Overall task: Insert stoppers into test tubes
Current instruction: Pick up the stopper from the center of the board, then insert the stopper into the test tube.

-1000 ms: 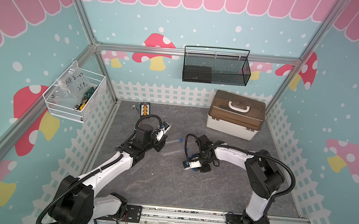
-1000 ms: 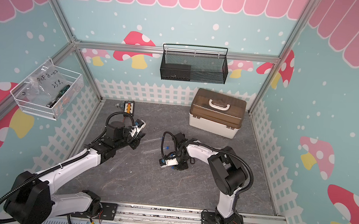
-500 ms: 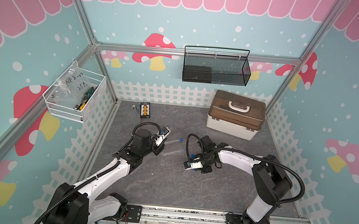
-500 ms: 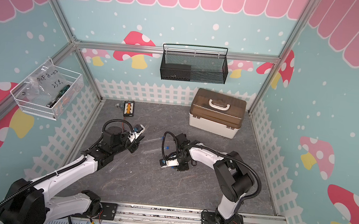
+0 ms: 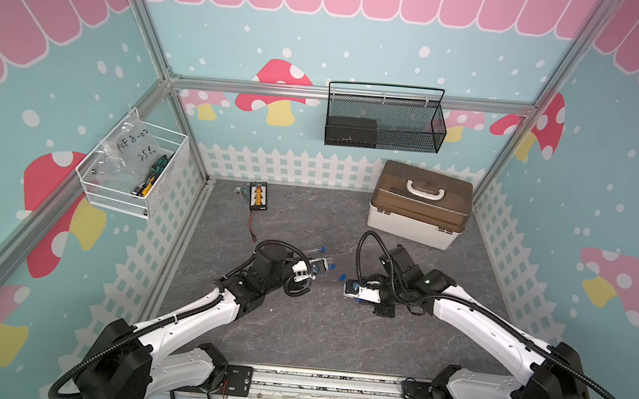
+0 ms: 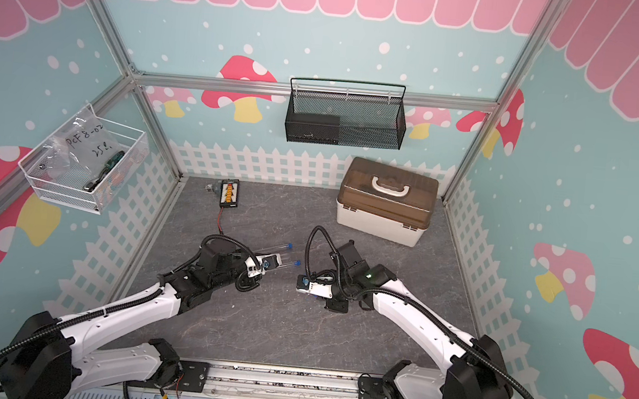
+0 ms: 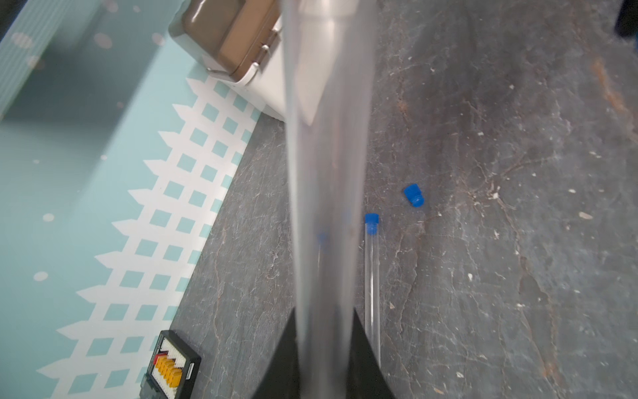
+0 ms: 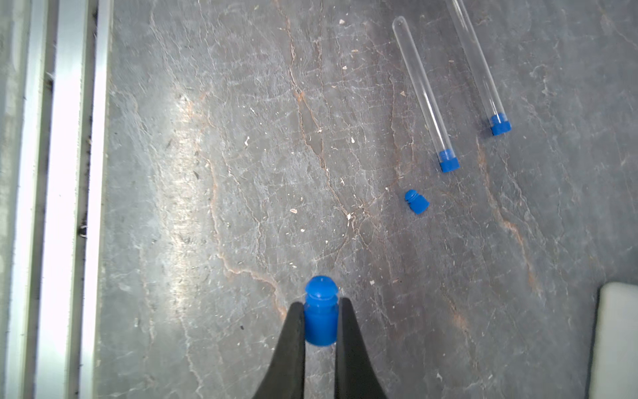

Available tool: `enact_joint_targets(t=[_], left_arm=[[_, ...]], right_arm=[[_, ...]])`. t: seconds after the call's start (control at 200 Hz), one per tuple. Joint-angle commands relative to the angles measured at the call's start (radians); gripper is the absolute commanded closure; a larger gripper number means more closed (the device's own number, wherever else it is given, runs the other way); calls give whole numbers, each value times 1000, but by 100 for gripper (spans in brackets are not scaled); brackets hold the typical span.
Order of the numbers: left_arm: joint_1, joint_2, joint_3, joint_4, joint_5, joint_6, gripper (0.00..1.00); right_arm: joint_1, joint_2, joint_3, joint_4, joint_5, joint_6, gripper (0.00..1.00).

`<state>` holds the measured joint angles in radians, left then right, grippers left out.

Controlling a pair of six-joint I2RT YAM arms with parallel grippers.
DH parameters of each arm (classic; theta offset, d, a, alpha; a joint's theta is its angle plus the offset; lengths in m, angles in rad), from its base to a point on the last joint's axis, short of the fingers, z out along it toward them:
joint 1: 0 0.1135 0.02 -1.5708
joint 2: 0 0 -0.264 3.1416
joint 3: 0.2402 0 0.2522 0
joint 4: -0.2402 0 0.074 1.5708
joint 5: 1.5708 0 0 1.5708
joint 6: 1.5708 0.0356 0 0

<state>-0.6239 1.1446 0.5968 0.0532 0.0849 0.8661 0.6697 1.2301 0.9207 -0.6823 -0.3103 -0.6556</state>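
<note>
A staged robot-lab cell is indicated by an aluminium frame [image 5: 241, 83], mushroom-print walls [image 5: 276, 96], two robot arms [image 5: 194, 316] mounted on a rail [image 5: 324, 385] at a slate-patterned worktop [image 5: 317, 328], wall-hung wire baskets [image 5: 385, 123] and test tubes [image 8: 424, 93] laid on that worktop.

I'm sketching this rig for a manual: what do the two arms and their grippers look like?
The left arm and right arm have white shells, black joints and black ribbed cable loops. The left gripper and right gripper have white housings and slim black tapering fingers.

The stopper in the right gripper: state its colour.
Bright blue stopper, clearest in the right wrist view.
</note>
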Motion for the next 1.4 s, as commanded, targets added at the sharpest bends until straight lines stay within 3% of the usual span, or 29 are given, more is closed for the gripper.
enact_joint_targets(t=[0.0, 0.205, 0.565, 1.396], left_arm=[[-45, 10, -46, 69, -31, 153, 100], [-125, 26, -101, 136, -85, 238, 100], [-152, 50, -103, 141, -135, 279, 100], [-175, 48, -86, 122, -126, 246, 100]], right_arm=[[5, -35, 9, -76, -54, 132, 93], [6, 4, 113, -103, -124, 264, 94], [6, 118, 236, -156, -226, 256, 95], [17, 177, 254, -131, -206, 259, 95]])
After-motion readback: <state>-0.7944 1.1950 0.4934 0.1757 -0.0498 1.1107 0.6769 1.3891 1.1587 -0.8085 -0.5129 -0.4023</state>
